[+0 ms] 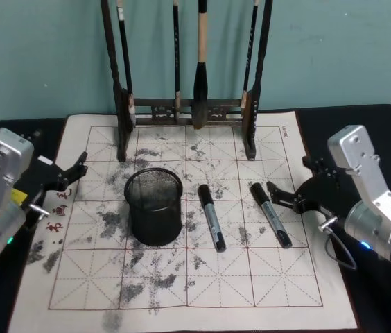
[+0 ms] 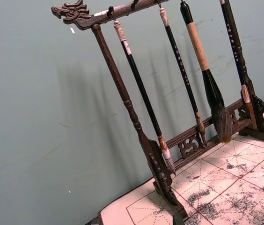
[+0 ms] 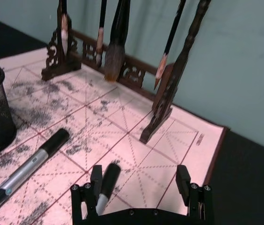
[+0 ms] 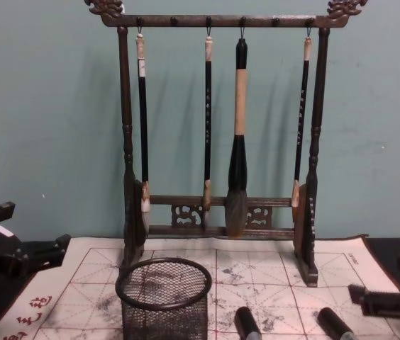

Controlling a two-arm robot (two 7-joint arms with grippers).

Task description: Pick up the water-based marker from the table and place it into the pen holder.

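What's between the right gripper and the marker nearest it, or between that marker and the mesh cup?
Nothing visible between the right gripper and that marker: its cap end lies right at the open gripper. Toward the pen holder, a second marker lies flat in between; a lifted carry should likely clear it.

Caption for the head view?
Open right gripper beside outer marker; second marker, pen holder on mat; left gripper idle at mat's edge.
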